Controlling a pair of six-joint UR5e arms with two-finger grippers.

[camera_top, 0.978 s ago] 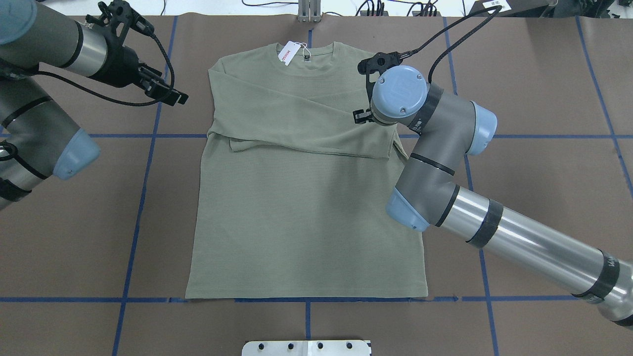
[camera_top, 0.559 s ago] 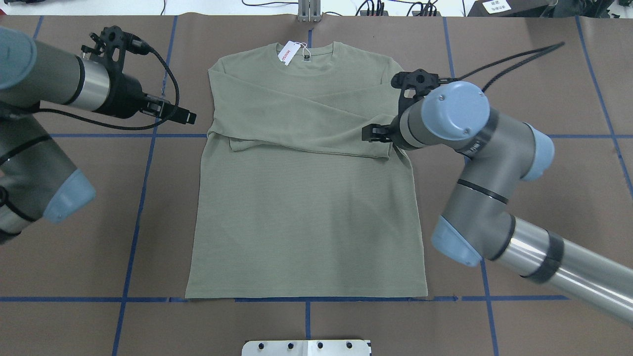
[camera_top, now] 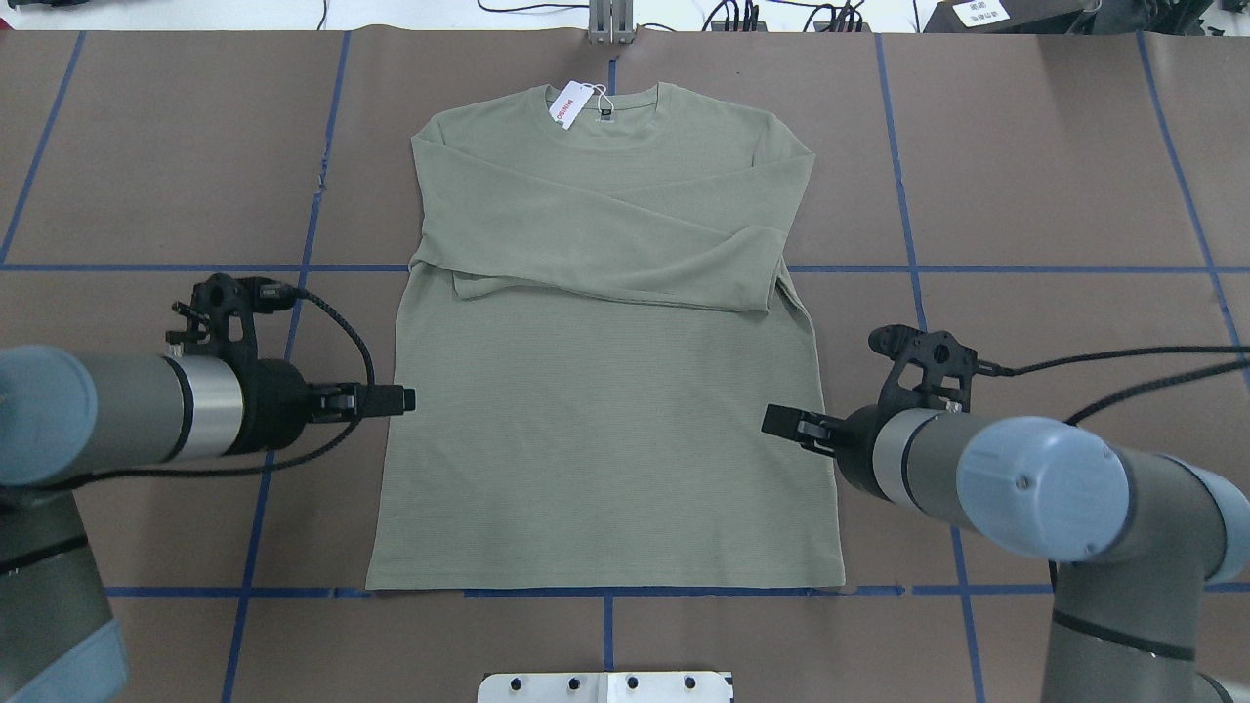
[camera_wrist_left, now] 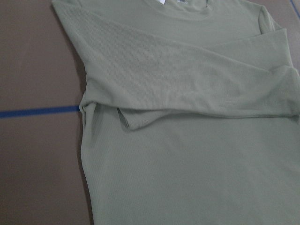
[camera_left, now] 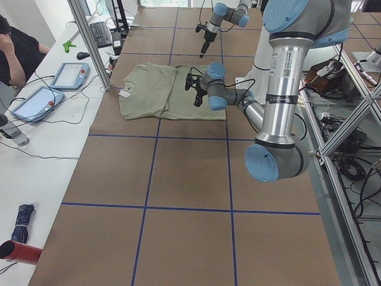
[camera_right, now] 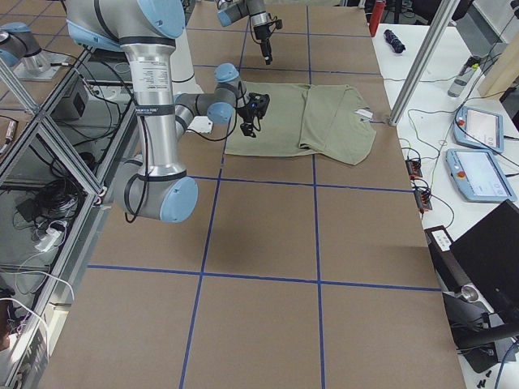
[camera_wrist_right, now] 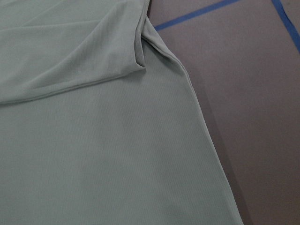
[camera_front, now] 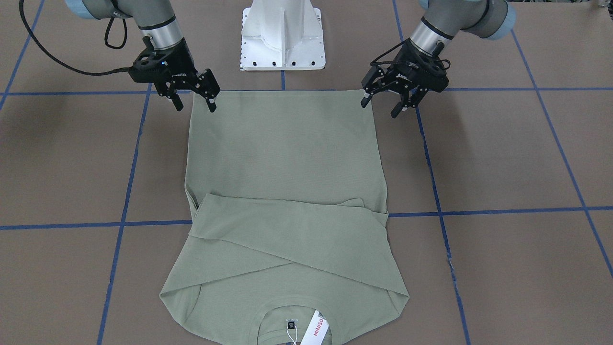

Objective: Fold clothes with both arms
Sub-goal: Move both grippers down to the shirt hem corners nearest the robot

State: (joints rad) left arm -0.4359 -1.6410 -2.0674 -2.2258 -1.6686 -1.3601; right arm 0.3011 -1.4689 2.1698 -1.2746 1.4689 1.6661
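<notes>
The pale sage-green shirt lies flat on the brown table, neck at the far edge, both sleeves folded across the chest. Its white hang tag lies by the collar. My left gripper hovers at the shirt's left side edge, low on the body, open and empty. My right gripper hovers at the right side edge, open and empty. In the front-facing view the left gripper and the right gripper show spread fingers by the shirt near its hem corners. Both wrist views show the shirt and the taped table beside it.
Blue tape lines grid the brown table cover. The white pedestal base stands just behind the hem. A metal post stands at the far edge beyond the collar. A side table with tablets and an operator lie beyond.
Both arms have swung from the shirt's shoulder and sleeve area towards the robot, down to its lower sides. The shirt has not moved.
</notes>
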